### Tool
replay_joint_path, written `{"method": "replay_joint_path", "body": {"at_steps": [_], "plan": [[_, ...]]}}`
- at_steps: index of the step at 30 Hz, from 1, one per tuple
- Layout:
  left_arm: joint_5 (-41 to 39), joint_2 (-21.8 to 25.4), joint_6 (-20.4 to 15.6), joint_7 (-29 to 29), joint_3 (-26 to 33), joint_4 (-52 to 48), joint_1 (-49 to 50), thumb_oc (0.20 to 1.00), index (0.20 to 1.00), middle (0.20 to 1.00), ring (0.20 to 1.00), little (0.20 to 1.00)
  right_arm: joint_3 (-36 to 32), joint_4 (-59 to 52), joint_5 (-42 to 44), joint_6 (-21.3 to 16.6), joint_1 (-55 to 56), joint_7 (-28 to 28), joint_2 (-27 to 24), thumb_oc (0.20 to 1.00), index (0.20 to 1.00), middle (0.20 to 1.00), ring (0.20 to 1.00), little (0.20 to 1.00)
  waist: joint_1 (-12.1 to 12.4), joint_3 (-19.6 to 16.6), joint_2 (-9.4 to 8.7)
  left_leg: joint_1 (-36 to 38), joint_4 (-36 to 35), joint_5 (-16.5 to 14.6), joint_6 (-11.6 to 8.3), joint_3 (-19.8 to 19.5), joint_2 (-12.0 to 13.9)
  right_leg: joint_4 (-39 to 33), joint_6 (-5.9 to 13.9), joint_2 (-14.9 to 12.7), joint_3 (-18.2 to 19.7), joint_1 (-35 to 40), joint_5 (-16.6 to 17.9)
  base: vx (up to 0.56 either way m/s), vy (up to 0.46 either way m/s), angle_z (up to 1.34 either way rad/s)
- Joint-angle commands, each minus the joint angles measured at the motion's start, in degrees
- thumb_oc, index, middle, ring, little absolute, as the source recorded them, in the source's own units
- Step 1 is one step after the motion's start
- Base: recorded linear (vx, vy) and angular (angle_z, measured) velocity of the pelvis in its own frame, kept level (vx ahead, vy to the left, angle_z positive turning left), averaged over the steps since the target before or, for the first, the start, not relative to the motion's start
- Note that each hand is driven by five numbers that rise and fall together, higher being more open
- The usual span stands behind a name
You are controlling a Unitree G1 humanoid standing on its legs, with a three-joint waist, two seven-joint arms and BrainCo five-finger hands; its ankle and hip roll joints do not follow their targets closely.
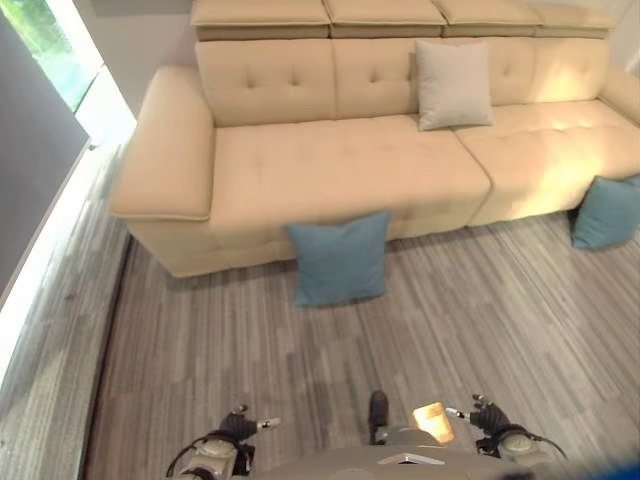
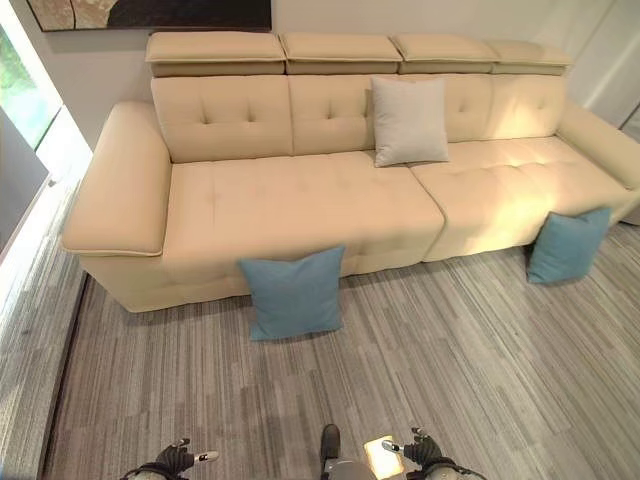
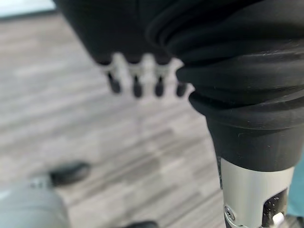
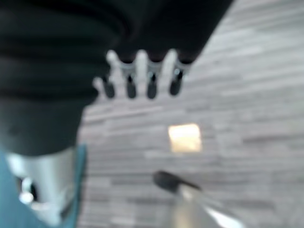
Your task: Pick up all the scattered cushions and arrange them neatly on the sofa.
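Right eye view: a beige sofa (image 2: pixel 300 200) stands on a grey plank floor (image 2: pixel 400 380). 1 light grey cushion (image 2: pixel 408 120) leans upright against the backrest near the middle of the seat. 2 blue cushions are on the floor: 1 blue cushion (image 2: pixel 293 292) leans against the sofa's front edge left of centre, the other blue cushion (image 2: pixel 568 245) against the front near the right end. The left hand (image 3: pixel 142 78) and right hand (image 4: pixel 142 76) hang over bare floor, fingers straight and empty.
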Motion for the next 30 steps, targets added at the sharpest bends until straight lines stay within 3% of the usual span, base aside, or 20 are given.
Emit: {"method": "replay_joint_path", "body": {"at_steps": [1, 3, 5, 7, 10, 16, 17, 18, 19, 20, 21, 23, 25, 27, 30], "plan": [[-0.74, 0.11, -0.98, -0.07, -1.78, -1.12, -4.92, 1.0, 1.0, 1.0, 1.0, 1.0, 0.59, 1.24, 1.66, -1.09, -1.71, -0.58, -3.29, 1.0, 1.0, 1.0, 1.0, 1.0, 0.99, 4.84, 0.19, -6.21, 3.38, 12.23, -2.51, 0.6, 1.56, 5.6, 5.3, -0.59, 1.07, 2.8, -7.69, 0.15, -0.249, 0.18], [-0.65, 0.02, -1.03, -0.13, -2.0, -1.42, -4.76, 1.0, 1.0, 1.0, 1.0, 1.0, 0.34, 1.64, 2.08, -0.96, -1.34, -0.35, -3.18, 1.0, 1.0, 1.0, 1.0, 1.0, 1.42, 4.7, 0.13, -7.29, -0.48, 10.34, -1.64, 1.07, -0.38, 5.08, 5.53, -0.06, 1.09, 3.93, -8.24, 0.2, -0.16, 0.38], [0.05, -0.29, -0.82, -0.13, -2.58, -1.44, -4.45, 1.0, 1.0, 1.0, 1.0, 1.0, 0.1, 1.78, 2.02, -0.93, -1.16, -0.22, -3.4, 1.0, 1.0, 1.0, 1.0, 1.0, 1.17, 4.19, 0.5, -7.76, -6.35, 9.44, -0.77, 3.57, -0.47, 4.47, 5.93, 0.2, 0.57, 4.92, -9.15, 0.23, -0.03, 0.25], [0.86, -0.38, -0.48, -0.23, -2.92, -1.51, -4.31, 1.0, 1.0, 1.0, 1.0, 1.0, 0.31, 1.77, 1.17, -0.95, -0.93, -0.51, -3.5, 1.0, 1.0, 1.0, 1.0, 1.0, 1.61, 3.87, 1.96, -11.55, -13.23, 15.58, -0.99, 6.62, 0.01, 3.78, 5.81, 1.57, -0.03, 7.11, -11.05, 0.23, 0.013, 0.21], [1.07, -0.32, -0.48, -0.28, -2.88, -1.38, -3.97, 1.0, 1.0, 1.0, 1.0, 1.0, 0.36, 1.73, 1.1, -0.9, -0.81, -0.44, -3.35, 1.0, 1.0, 1.0, 1.0, 1.0, 2.25, 4.22, 2.22, -12.71, -14.6, 17.77, -1.47, 7.56, 0.33, 3.95, 5.6, 2.14, 0.41, 8.88, -12.2, 0.25, 0.049, 0.13], [0.44, -0.13, -0.42, -0.61, -1.74, -0.53, -2.35, 1.0, 1.0, 1.0, 1.0, 1.0, 0.09, 1.2, 1.27, -0.98, -1.37, -0.08, -1.89, 1.0, 1.0, 1.0, 1.0, 1.0, 3.15, 2.84, 1.47, -10.56, -11.8, 12.62, 1.74, 7.06, -1.55, 11.71, 7.86, -1.63, 0.87, 9.58, -14.71, 0.27, 0.165, -0.2], [0.65, 0.29, -0.44, -0.61, -2.02, -0.71, -2.72, 1.0, 1.0, 1.0, 1.0, 1.0, 0.37, 0.47, 1.09, -1.15, -2.36, 0.03, -1.74, 1.0, 1.0, 1.0, 1.0, 1.0, 3.21, 3.38, 1.46, -9.62, -10.81, 11.1, 2.9, 6.87, -2.02, 18.16, 8.77, -3.05, 1.35, 6.91, -12.77, 0.17, 0.164, -0.01], [0.65, 0.3, -0.44, -0.61, -2.01, -0.71, -2.73, 1.0, 1.0, 1.0, 1.0, 1.0, 0.37, 0.47, 1.08, -1.14, -2.37, 0.03, -1.74, 1.0, 1.0, 1.0, 1.0, 1.0, 3.25, 3.37, 1.43, -9.66, -10.77, 11.07, 2.92, 6.92, -2.04, 18.3, 8.79, -3.09, 1.42, 6.8, -12.84, 0.16, 0.181, -0.02], [0.54, 0.87, -0.46, -0.57, -2.25, -1.04, -3.1, 1.0, 1.0, 1.0, 1.0, 1.0, 0.71, -0.15, 1.01, -1.43, -3.27, -0.07, -1.66, 1.0, 1.0, 1.0, 1.0, 1.0, 2.99, 4.17, 1.77, -8.3, -10.63, 10.18, 3.93, 6.65, -2.22, 24.02, 9.06, -3.79, 1.87, 3.65, -10.38, 0.07, 0.077, 0.06], [0.54, 0.87, -0.46, -0.57, -2.25, -1.04, -3.1, 1.0, 1.0, 1.0, 1.0, 1.0, 0.71, -0.15, 1.01, -1.43, -3.27, -0.07, -1.66, 1.0, 1.0, 1.0, 1.0, 1.0, 2.99, 4.17, 1.77, -8.3, -10.63, 10.18, 3.93, 6.66, -2.22, 24.03, 9.06, -3.79, 1.88, 3.64, -10.38, 0.16, 0.116, 0.14], [1.03, 1.42, -0.53, -0.47, -2.75, -1.13, -3.65, 1.0, 1.0, 1.0, 1.0, 1.0, 0.85, -0.5, 1.2, -1.48, -3.67, -0.19, -1.63, 1.0, 1.0, 1.0, 1.0, 1.0, 2.16, 4.58, 2.21, -7.06, -10.82, 9.55, 4.12, 5.29, -2.34, 27.18, 8.7, -2.42, 4.55, 1.17, -10.13, 0.16, 0.061, 0.35], [1.56, 1.66, -0.85, -0.7, -3.19, -1.1, -4.19, 1.0, 1.0, 1.0, 1.0, 1.0, 1.04, -0.4, 1.72, -1.49, -3.79, 0.07, -1.77, 1.0, 1.0, 1.0, 1.0, 1.0, 0.92, 4.41, 2.6, -5.46, -11.76, 9.34, 4.0, 3.33, -2.66, 24.94, 7.48, 1.26, 8.8, -0.45, -12.63, 0.22, 0.044, 0.49], [1.46, 1.62, -0.97, -0.64, -3.02, -1.21, -4.6, 1.0, 1.0, 1.0, 1.0, 1.0, 0.93, -0.44, 1.47, -1.49, -3.74, -0.04, -2.03, 1.0, 1.0, 1.0, 1.0, 1.0, 1.07, 4.29, 2.55, -4.49, -12.38, 8.68, 3.54, 3.17, -2.73, 17.48, 8.03, -0.66, 6.16, -1.49, -11.33, 0.23, -0.062, 0.5], [1.1, 1.55, -1.04, -0.57, -2.71, -1.12, -4.61, 1.0, 1.0, 1.0, 1.0, 1.0, 0.86, -0.52, 1.18, -1.46, -3.72, -0.2, -2.14, 1.0, 1.0, 1.0, 1.0, 1.0, 0.53, 4.39, 2.41, -3.22, -12.48, 7.91, 3.21, 2.54, -3.03, 13.36, 8.75, -1.36, 6.23, -2.64, -8.98, 0.16, -0.075, 0.19], [1.5, 1.3, -1.1, -0.55, -2.36, -0.77, -3.99, 1.0, 1.0, 1.0, 1.0, 1.0, 0.93, -0.39, 0.51, -1.26, -3.19, -0.23, -2.19, 1.0, 1.0, 1.0, 1.0, 1.0, 0.22, 4.67, 2.11, -2.25, -11.69, 7.06, 2.59, 2.16, -2.91, 12.2, 9.08, -2.07, 6.55, -1.46, -8.44, 0.13, -0.125, 0.2]]}}
